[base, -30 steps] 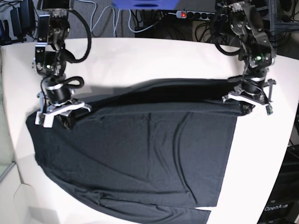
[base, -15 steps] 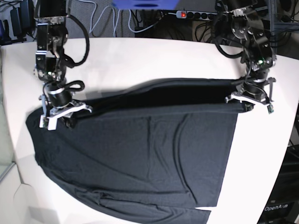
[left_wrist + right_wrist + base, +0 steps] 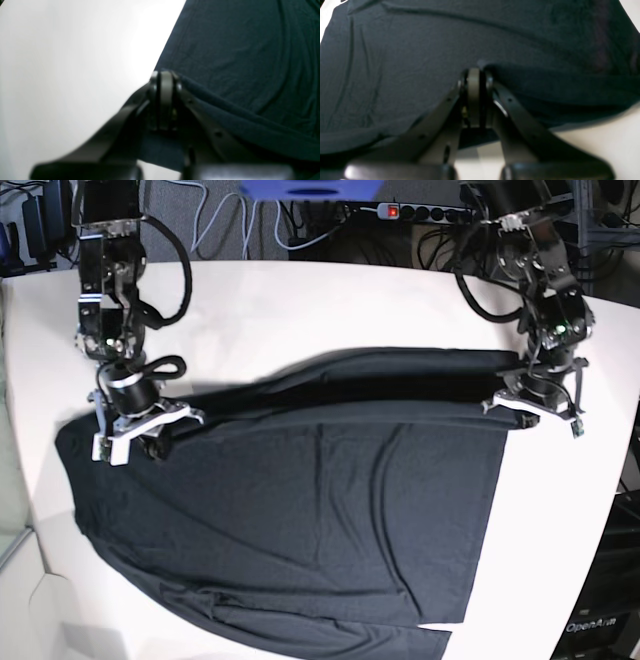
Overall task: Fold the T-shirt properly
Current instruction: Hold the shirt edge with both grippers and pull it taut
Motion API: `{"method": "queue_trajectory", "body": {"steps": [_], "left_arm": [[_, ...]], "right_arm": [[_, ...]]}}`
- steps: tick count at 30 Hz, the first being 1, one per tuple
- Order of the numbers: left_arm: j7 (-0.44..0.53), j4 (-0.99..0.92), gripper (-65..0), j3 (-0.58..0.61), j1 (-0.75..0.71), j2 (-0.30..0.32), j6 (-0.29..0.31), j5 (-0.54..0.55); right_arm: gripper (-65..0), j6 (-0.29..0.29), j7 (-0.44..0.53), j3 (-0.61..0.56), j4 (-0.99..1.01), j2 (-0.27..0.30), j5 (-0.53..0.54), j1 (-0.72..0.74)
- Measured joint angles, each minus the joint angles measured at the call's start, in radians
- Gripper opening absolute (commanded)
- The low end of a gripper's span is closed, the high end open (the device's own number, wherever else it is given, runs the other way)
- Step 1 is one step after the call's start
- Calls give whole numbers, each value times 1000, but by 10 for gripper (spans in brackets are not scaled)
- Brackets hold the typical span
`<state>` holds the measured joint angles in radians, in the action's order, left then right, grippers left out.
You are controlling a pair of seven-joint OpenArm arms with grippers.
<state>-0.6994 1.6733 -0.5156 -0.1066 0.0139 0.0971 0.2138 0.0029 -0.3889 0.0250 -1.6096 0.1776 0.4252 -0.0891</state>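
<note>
- The T-shirt [image 3: 290,510] lies spread across the white table [image 3: 330,305], its far edge lifted between the two arms.
- The left gripper [image 3: 530,402] pinches one far corner of the cloth, jaws closed on it.
- The right gripper [image 3: 140,430] clamps the other corner; the blurred wrist view seems to show fabric bunched at its tips.
</note>
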Motion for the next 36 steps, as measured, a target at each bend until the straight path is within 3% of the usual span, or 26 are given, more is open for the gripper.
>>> {"method": "queue_trajectory", "body": {"steps": [6, 12, 14, 17, 19, 32, 36], "left_arm": [[0, 0, -650, 0, -1, 0, 0, 0], [0, 0, -645, 0, -5, -1, 0, 0], [0, 0, -575, 0, -14, -4, 0, 0], [-2, 0, -417, 0, -34, -9, -5, -3], [4, 4, -370, -1, -38, -7, -5, 0], [8, 8, -362, 0, -65, 1, 5, 8], [6, 18, -361, 0, -83, 0, 4, 8]], "right_arm": [[-648, 0, 1, 3, 0, -16, -92, 0], [-648, 0, 0, 1, 0, -29, -105, 0], [-648, 0, 0, 1, 0, -29, -104, 0], [-648, 0, 0, 1, 0, -29, -104, 0], [-648, 0, 0, 1, 0, -29, -104, 0], [-638, 0, 0, 1, 0, -29, -104, 0], [-520, 0, -3, 1, 0, -28, -105, 0]]}}
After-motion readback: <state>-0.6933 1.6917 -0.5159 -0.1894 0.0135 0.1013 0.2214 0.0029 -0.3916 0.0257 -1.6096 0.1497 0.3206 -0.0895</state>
